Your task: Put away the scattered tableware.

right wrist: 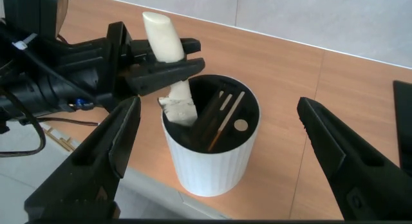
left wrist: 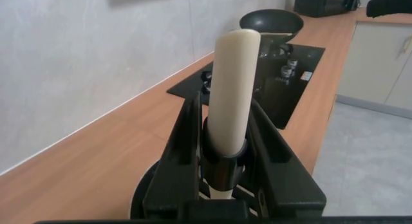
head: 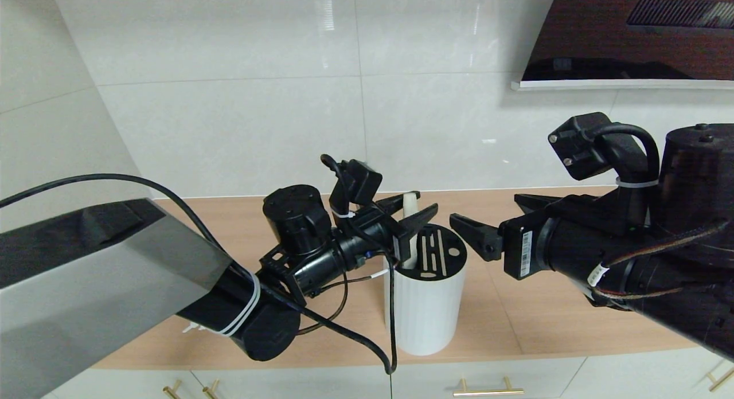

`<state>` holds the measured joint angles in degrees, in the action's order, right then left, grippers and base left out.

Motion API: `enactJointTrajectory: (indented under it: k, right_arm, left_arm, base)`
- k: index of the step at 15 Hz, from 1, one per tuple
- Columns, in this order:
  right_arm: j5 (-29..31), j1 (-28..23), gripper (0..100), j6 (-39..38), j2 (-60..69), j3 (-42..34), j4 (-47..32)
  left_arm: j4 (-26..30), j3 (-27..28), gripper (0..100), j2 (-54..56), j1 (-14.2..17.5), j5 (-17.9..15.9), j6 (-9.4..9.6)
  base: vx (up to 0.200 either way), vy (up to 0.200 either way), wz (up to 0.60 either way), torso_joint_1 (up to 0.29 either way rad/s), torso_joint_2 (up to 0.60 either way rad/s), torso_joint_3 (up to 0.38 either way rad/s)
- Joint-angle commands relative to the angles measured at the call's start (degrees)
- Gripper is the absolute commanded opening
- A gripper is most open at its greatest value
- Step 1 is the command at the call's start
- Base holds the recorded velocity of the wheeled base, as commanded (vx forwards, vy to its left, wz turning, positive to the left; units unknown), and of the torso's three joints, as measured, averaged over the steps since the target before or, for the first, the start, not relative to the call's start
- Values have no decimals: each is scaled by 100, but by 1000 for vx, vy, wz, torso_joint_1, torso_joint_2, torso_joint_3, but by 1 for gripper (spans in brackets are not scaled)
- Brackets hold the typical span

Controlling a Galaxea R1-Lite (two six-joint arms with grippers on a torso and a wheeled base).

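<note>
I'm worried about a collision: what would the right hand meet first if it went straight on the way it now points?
Most likely the top of the white ribbed cylindrical holder, then the left hand around the cream handle above it. The right hand is open; depth is unclear.

A kitchen: a wooden countertop (head: 516, 324), glossy wall tiles (head: 229, 101), a range hood (head: 631, 38), a black hob (left wrist: 302, 82) carrying a pan (left wrist: 270, 21), and a cabinet handle (head: 487, 392) below.

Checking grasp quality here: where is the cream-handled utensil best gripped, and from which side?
By its cream handle, which stands near upright, clear above the white slotted holder; come from the side, across the handle, as the left pincer does.
</note>
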<state>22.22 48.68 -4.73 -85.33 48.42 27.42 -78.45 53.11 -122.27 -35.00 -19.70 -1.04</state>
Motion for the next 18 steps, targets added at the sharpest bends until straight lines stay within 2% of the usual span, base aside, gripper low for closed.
enactJointTrajectory:
  k: [1, 7, 9, 10, 11, 12, 13, 15, 16, 18]
  right_arm:
    - [1, 1, 100, -2, -10, 1, 9]
    - [1, -16, 100, -2, -10, 1, 9]
    - [10, -157, 100, -10, 17, -52, 18]
    - [10, -464, 100, -19, 131, -131, 97]
    - [10, -587, 100, -28, 210, -149, 106]
    - [1, -1027, 100, -28, 456, -386, 124]
    - [1, -1405, 100, -19, 650, -544, 141]
    - [-8, -2020, 100, -28, 1168, -984, 264]
    - [-95, -2521, 100, -37, 1863, -1529, 440]
    - [-658, -3013, 100, -46, 3093, -2451, 466]
  left_arm:
    - [-241, 6, 100, 37, 2, 45, 7]
    - [-285, -3, 100, 353, 11, 151, -11]
    - [-303, -56, 100, 678, 19, 335, -19]
    - [-329, -152, 100, 1258, 99, 608, -55]
    - [-329, -196, 100, 1487, 125, 713, -55]
    - [-329, -346, 100, 2076, 283, 994, -46]
    - [-320, -565, 100, 2498, 485, 1117, -46]
    - [-320, -1365, 100, 3297, 916, 1241, -46]
    - [-285, -2332, 100, 4080, 1373, 1223, -55]
    - [75, -3422, 100, 5134, 1900, 1241, -213]
  base:
    - [0, 0, 0, 0, 0, 0]
    - [0, 0, 0, 0, 0, 0]
    - [0, 0, 0, 0, 0, 0]
    - [0, 0, 0, 0, 0, 0]
    - [0, 0, 0, 0, 0, 0]
    - [0, 0, 0, 0, 0, 0]
    - [0, 0, 0, 0, 0, 0]
    - [0, 0, 0, 0, 0, 0]
    - [0, 0, 0, 0, 0, 0]
    - [0, 0, 0, 0, 0, 0]
